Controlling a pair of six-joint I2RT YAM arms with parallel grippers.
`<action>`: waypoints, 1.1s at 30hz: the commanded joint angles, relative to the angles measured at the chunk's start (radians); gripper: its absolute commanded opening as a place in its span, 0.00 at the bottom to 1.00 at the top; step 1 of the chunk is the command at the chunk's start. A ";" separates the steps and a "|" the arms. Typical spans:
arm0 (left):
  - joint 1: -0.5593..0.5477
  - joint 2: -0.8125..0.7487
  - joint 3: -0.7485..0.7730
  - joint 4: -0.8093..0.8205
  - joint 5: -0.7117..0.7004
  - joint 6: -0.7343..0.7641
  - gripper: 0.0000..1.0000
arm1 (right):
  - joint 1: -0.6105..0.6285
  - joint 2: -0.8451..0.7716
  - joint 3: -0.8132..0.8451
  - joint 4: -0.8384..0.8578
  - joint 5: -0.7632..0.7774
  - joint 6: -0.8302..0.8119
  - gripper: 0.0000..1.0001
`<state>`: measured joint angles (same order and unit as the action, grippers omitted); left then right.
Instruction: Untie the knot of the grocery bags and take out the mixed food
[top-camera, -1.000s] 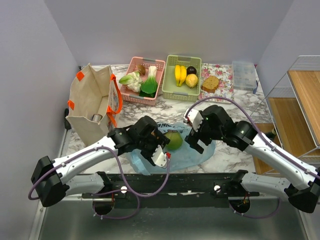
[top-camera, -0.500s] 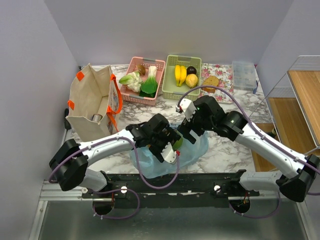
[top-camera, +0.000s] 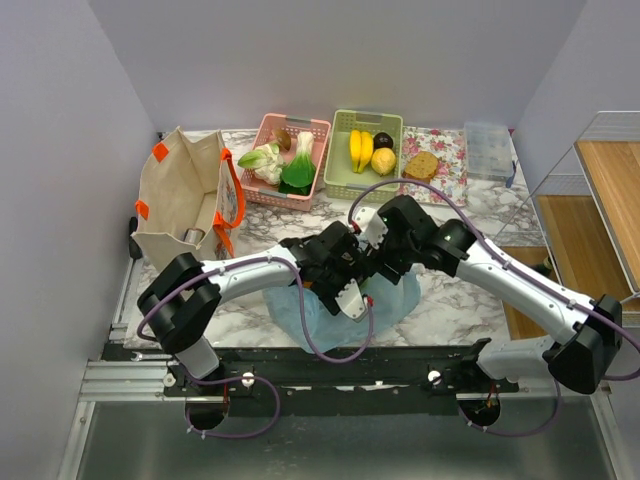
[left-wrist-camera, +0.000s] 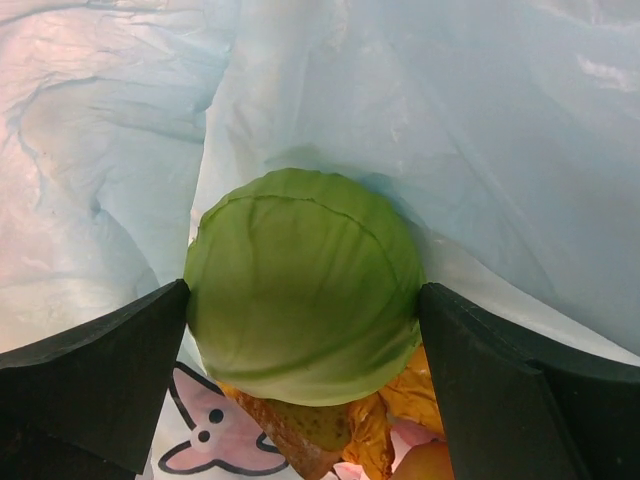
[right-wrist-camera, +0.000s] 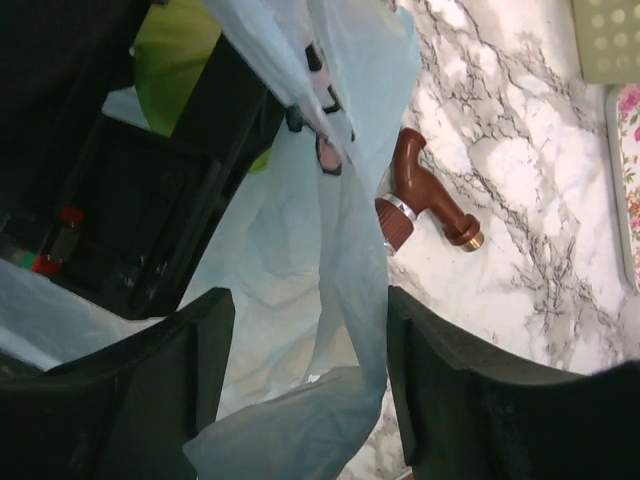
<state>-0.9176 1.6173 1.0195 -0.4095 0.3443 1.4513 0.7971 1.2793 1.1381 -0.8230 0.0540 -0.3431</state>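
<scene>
The light blue plastic bag (top-camera: 392, 300) lies bunched at the table's front centre, its mouth open; no knot shows. My left gripper (left-wrist-camera: 303, 320) reaches inside it, and both black fingers (left-wrist-camera: 95, 370) stand open on either side of the round green cabbage (left-wrist-camera: 303, 285). Under the cabbage lie brownish-orange pieces (left-wrist-camera: 400, 425) and a pink-orange peach (left-wrist-camera: 425, 462). From above, the left gripper (top-camera: 350, 278) and right gripper (top-camera: 376, 262) meet over the bag, hiding the cabbage. My right gripper (right-wrist-camera: 310, 370) is closing, with a fold of the bag's film (right-wrist-camera: 330, 260) hanging loose between its fingers.
A brown toy tap (right-wrist-camera: 425, 195) lies on the marble beside the bag. At the left stands a beige tote (top-camera: 185, 205). At the back are a pink basket (top-camera: 318, 128), a green basket (top-camera: 342, 150) with bananas, a floral tray (top-camera: 450, 145) with bread and a clear box (top-camera: 488, 150). A wire shelf (top-camera: 600, 200) stands right.
Both arms swung toward the centre. The left gripper opened wider round the cabbage, which now sits inside the bag. The bag rose from flat to bunched round the grippers.
</scene>
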 joint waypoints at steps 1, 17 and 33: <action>-0.006 0.082 0.050 -0.073 -0.030 0.054 0.98 | -0.007 0.032 0.035 0.015 -0.031 -0.017 0.56; -0.008 -0.126 0.108 -0.243 0.201 -0.004 0.24 | -0.015 0.053 0.026 0.054 -0.020 -0.038 0.01; -0.033 -0.554 0.215 -0.486 0.421 -0.164 0.28 | -0.016 0.001 -0.022 0.062 -0.042 -0.025 0.01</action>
<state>-0.9447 1.1847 1.2003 -0.7639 0.6491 1.3392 0.7734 1.3159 1.1351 -0.7605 0.0330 -0.3641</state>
